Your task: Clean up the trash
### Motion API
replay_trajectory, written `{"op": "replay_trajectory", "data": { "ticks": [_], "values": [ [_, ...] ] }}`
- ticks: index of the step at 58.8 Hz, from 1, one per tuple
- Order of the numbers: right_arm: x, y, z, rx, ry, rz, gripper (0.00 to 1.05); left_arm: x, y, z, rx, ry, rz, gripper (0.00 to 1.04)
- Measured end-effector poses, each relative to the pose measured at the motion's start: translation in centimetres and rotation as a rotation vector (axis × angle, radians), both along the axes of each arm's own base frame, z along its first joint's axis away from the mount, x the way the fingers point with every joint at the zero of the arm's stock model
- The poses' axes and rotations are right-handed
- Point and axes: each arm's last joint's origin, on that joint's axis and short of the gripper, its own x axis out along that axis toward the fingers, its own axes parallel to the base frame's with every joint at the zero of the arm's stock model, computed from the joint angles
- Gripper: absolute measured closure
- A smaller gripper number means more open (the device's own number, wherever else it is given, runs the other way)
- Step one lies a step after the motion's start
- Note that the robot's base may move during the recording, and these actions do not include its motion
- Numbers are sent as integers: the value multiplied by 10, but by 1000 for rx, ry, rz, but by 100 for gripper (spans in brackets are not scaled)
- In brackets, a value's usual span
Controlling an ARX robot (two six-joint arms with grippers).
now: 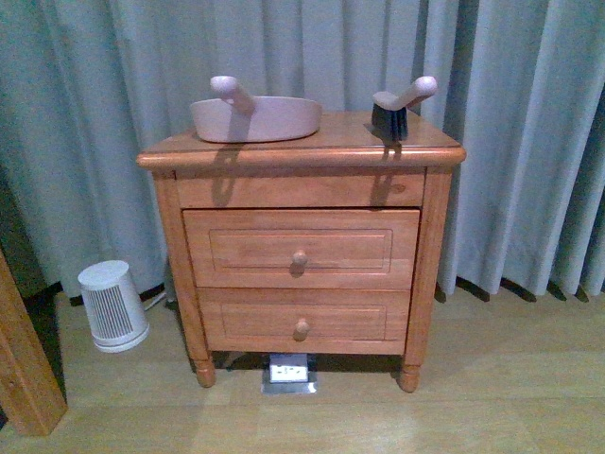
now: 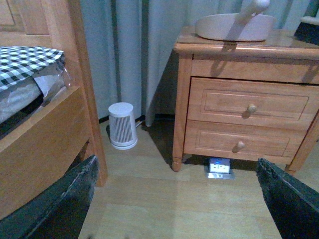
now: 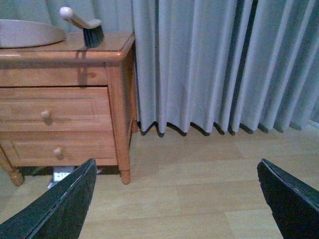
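The trash does not show in any view. A pale pink dustpan (image 1: pixel 255 118) and a hand brush (image 1: pixel 397 109) with dark bristles lie on top of a wooden nightstand (image 1: pixel 301 251). Neither arm appears in the front view. My left gripper (image 2: pixel 177 209) is open above bare wooden floor, with its dark fingers (image 2: pixel 60 204) far apart; the dustpan (image 2: pixel 234 27) is ahead of it. My right gripper (image 3: pixel 174 209) is open over the floor to the right of the nightstand (image 3: pixel 60 114), with nothing between its fingers (image 3: pixel 55 209). The brush (image 3: pixel 84 27) shows there too.
A small white ribbed appliance (image 1: pixel 113 305) stands on the floor left of the nightstand. A floor socket box (image 1: pixel 289 372) sits under it. A wooden bed frame (image 2: pixel 45 129) with a checked cover is at the left. Grey curtains (image 3: pixel 219 64) hang behind.
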Motion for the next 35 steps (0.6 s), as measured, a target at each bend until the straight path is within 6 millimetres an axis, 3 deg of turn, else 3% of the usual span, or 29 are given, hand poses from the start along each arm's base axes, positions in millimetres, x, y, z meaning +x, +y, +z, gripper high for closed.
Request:
{"op": "replay_trajectory", "data": {
  "ticks": [35],
  "values": [
    [0, 0, 0, 0, 0, 0, 7, 0, 0, 0, 0, 0, 0, 8]
  ]
}}
